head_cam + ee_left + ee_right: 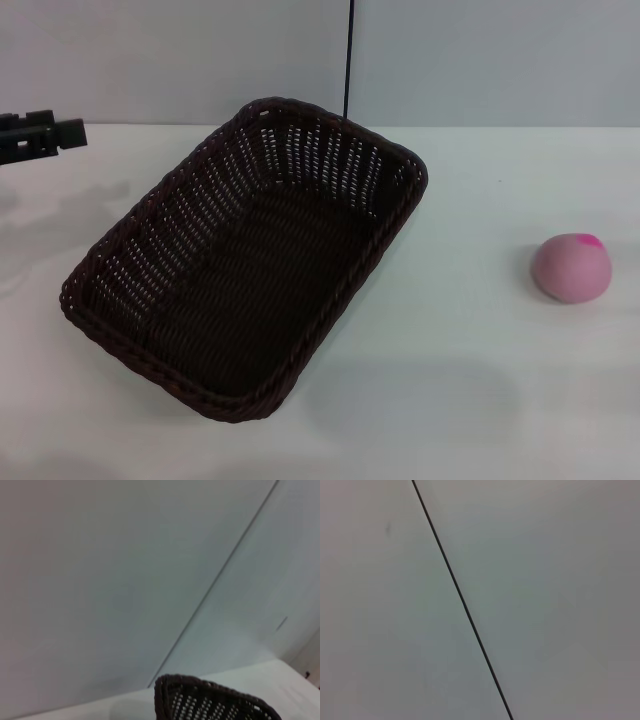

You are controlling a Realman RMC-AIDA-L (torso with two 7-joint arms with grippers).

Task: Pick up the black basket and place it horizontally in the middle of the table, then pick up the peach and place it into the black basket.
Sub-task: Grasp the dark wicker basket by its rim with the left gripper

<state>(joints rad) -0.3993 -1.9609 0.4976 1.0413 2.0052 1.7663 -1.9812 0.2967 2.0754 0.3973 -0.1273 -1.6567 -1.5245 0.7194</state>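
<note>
White glossy table (pixel 470 400) fills the head view, pale grey wall (pixel 480 60) behind it with one thin dark vertical seam (pixel 348 55) rising above the basket's far rim. Far left, at the table's back edge: left gripper (pixel 62 134), black, only partly in frame, well apart from the basket; can't tell if its fingers are apart or together. Its soft shadow lies on the table below it. Centre-left: basket (pixel 245 255), dark woven, sitting flat on the table but skewed diagonally, near corner toward the left, far corner toward the seam; inside is empty. Right: peach (pixel 571 267), pink with a magenta patch on top, resting on the table well apart from the basket, nothing between them. Left wrist view shows only wall, the seam, a strip of table and one basket corner (pixel 210 700). Right wrist view shows only wall and seam; right gripper isn't in any view.
</note>
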